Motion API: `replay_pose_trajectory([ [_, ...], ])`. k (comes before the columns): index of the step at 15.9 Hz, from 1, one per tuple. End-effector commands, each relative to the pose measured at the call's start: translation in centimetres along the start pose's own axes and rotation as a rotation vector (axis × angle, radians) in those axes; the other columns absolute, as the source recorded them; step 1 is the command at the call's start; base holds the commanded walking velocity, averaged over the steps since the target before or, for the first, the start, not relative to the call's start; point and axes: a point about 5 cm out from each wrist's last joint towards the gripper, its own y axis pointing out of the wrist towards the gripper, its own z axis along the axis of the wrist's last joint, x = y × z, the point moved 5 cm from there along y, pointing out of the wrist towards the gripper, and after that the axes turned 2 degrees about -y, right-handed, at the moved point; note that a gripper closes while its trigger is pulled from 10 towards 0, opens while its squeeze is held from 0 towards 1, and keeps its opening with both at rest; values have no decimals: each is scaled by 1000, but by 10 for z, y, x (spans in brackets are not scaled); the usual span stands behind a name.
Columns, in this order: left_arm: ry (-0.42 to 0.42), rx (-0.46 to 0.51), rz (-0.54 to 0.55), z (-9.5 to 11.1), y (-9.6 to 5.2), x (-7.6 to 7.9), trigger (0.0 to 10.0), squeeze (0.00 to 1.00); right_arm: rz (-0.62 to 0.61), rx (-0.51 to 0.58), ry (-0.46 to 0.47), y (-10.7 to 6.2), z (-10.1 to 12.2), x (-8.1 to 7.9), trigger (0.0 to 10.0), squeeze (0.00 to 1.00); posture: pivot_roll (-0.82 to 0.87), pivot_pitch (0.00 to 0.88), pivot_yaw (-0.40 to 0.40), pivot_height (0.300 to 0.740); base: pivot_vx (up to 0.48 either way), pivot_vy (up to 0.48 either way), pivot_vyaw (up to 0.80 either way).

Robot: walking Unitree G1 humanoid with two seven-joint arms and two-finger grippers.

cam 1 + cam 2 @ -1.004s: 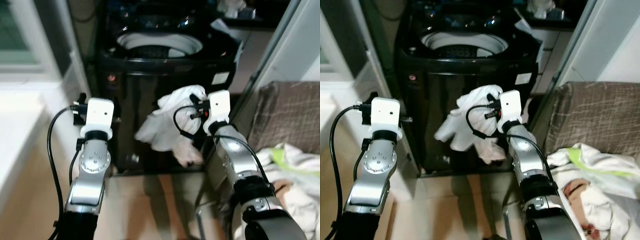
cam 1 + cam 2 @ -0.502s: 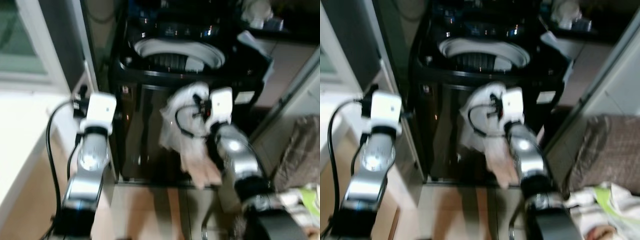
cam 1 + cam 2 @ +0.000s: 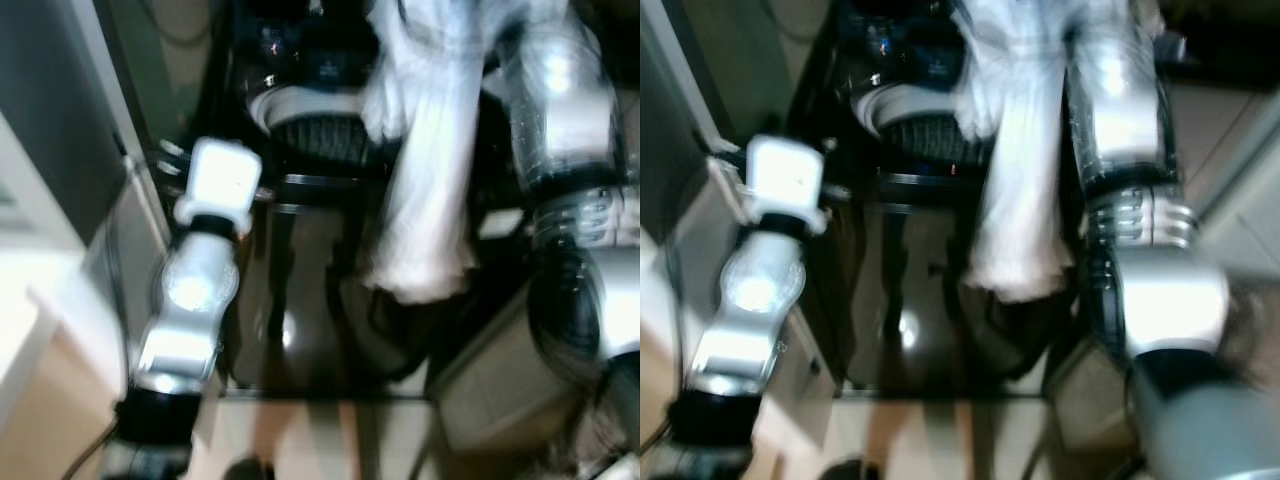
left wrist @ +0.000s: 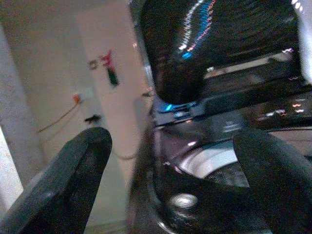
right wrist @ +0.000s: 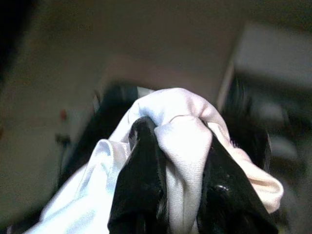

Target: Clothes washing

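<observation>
Cloth (image 3: 420, 150), white, hangs from the right gripper (image 5: 180, 161) above and in front of the washer (image 3: 330, 300), whose open drum (image 3: 310, 125) shows a pale rim just behind the hanging fabric. Head views are blurred; detail is limited. Right wrist view: jaws are closed tight on a bunched fold of the cloth, with fabric bulging out between and over the two black fingers (image 5: 141, 180). The rest drapes down in a long loose tail that reaches well below the washer's top edge. Judgement: the garment is light, fully limp and not fragile. It will swing and trail, and it has no stiffness to push with. The pinch on a gathered wad looks secure, since the thick fold fills the jaws. The risk is the low tail catching on the front lip of the drum or hanging outside after release. A hold near the middle of the bundle would shorten the tail; with the present hold at the top, the cloth needs to be raised clear over the opening before it is let go. Left gripper (image 4: 170, 161) is near the washer's left front corner, jaws spread wide and empty, facing the control panel (image 4: 229, 102) and drum rim.
</observation>
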Motion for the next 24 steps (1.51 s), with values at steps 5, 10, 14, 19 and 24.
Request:
replay_pose_trajectory([
  [5, 24, 98, 16, 36, 2, -3, 10000, 0, -111, -163, -252, 12, -8, 21, 10000, 0, 106, 0, -93, 740, 384, 0, 0],
  [10, 19, 88, 10, 42, -11, -9, 10000, 0, 8, -732, -28, -94, -177, -37, 10000, 0, 167, 31, -100, 740, 0, 0, 0],
  [14, 38, 70, -2, 42, -15, -11, 10000, 0, -42, -864, 222, -127, -206, -65, 10000, 1000, 186, 49, -94, 740, 0, 0, 0],
  [19, 33, 60, -25, 41, -16, -6, 10000, 0, -225, -755, 595, -100, -185, -55, 10000, 1000, 172, 42, -90, 740, 0, 0, 0],
  [24, 8, 41, -53, 34, -14, 3, 10000, 0, -187, -601, 475, -76, -159, -38, 10000, 1000, 110, 9, -74, 740, 0, 0, 0],
])
